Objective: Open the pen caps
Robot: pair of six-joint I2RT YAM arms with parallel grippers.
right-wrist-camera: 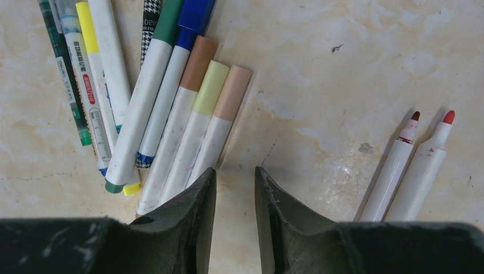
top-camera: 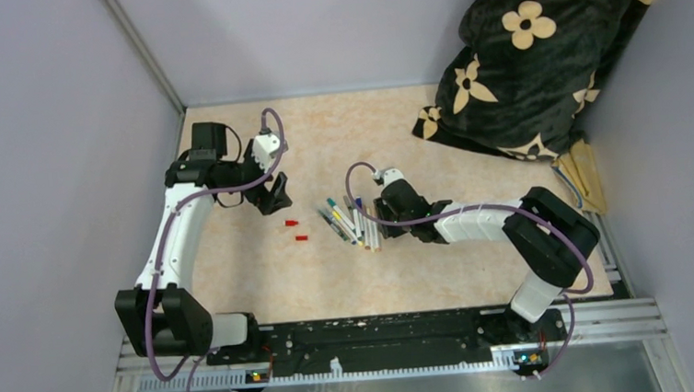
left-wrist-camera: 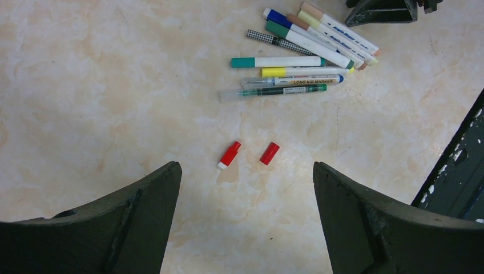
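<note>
Caps came first on my screen: a plain red cap (left-wrist-camera: 270,153) and a white-tipped red cap (left-wrist-camera: 230,154) lay loose on the marbled table (left-wrist-camera: 85,85), close to each other but not touching, both short stubby cylinders tilted the same way. They sat just ahead of the left gripper (left-wrist-camera: 245,166), whose fingers (left-wrist-camera: 142,217) stood spread wide with nothing between them.

Beyond the two caps lay the bundle of pens (left-wrist-camera: 297,51), thin white and clear barrels fanned against one another. From the right wrist I could read their ends: a brown cap (right-wrist-camera: 200,63), a pale yellow cap (right-wrist-camera: 211,85) and a peach cap (right-wrist-camera: 233,91) lay side by side and touching, with a blue cap (right-wrist-camera: 194,17) and a green cap (right-wrist-camera: 168,23) beside them, all on their barrels. A checkered pen and several slimmer markers lay at the far left of that view.

I saw the right gripper (right-wrist-camera: 234,171) hanging over the near edge of the bundle, its jaws drawn almost together with a narrow empty slot between, grasping nothing. Off to its right, well apart from the bundle, lay the darker-tipped uncapped pen (right-wrist-camera: 395,162) and the brighter-tipped uncapped pen (right-wrist-camera: 427,165), parallel, their red nibs bare.

From above, a flowered blanket (top-camera: 536,54) was heaped in the far right corner
</note>
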